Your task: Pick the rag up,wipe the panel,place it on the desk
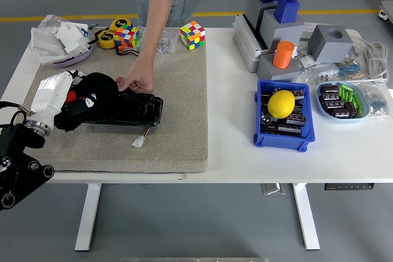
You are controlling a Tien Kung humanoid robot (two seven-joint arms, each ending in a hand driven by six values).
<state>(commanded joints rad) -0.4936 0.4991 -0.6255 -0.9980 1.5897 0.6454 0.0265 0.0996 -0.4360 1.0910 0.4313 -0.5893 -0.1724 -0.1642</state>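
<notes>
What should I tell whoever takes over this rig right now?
Left hand: shut on the rag, at the left end of the panel.
Right hand: not in view.
A person's hand presses on the panel's far edge, steadying it on the mat.
Done: rag picked up, wiping in progress.
Left: finish the wipe, then set the rag on the desk.
</notes>
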